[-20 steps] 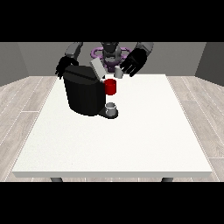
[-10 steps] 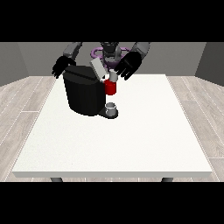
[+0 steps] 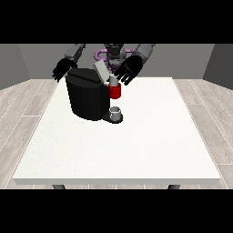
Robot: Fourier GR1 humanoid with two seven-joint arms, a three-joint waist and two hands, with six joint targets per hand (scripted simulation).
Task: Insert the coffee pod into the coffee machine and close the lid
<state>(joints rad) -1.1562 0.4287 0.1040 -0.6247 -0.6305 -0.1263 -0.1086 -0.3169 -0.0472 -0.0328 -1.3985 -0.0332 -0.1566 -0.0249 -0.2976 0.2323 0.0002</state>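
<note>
A black coffee machine [image 3: 86, 98] stands on the white table [image 3: 136, 136] at the far left. Its grey lid [image 3: 102, 72] is tilted up and open. A small grey coffee pod [image 3: 113, 81] is held at the machine's red front part [image 3: 115, 92]. A grey cup [image 3: 115, 113] rests on the machine's base below. The hand at the view's right [image 3: 128, 69] hovers just behind and right of the pod with its fingers spread, holding it. The hand at the view's left [image 3: 62, 69] hangs behind the machine's left top edge, its fingers relaxed.
The robot's torso [image 3: 113, 52] stands behind the table's far edge. Wooden floor [image 3: 20, 109] surrounds the table. The table surface stretches right and towards the camera from the machine.
The hand at the view's right has carried the pod closer to the lid, moving slightly left. The pod is held at the machine's top. The other hand has barely shifted.
</note>
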